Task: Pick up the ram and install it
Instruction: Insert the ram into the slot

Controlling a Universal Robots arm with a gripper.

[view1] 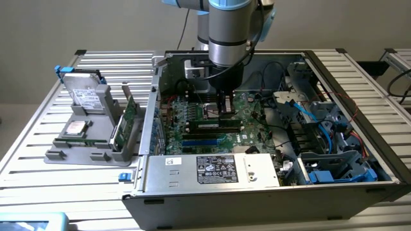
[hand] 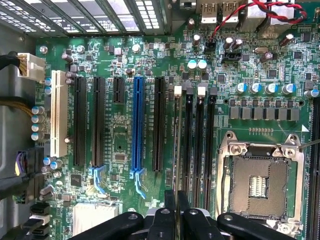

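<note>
PC case [view1: 257, 207] lies open on slatted table [view1: 38, 159]. Inside: mobo [view1: 192, 118] mid, PSU [view1: 212, 169] along near wall, drive cage [view1: 334, 166] at exterior view's right. Parts holder [view1: 83, 155] on table just beside case, exterior view's left; hard drive [view1: 86, 94] upright at its back, expansion card [view1: 132, 115] on edge at side nearest case. Gripper [hand: 176, 197] over mobo, ram [hand: 176, 145] edge-on btw its fingers, in line w/ the DIMM slot next to PCIe slots [hand: 137, 125]; other DIMM slots [hand: 200, 145] btw ram and CPU socket [hand: 260, 180].
</note>
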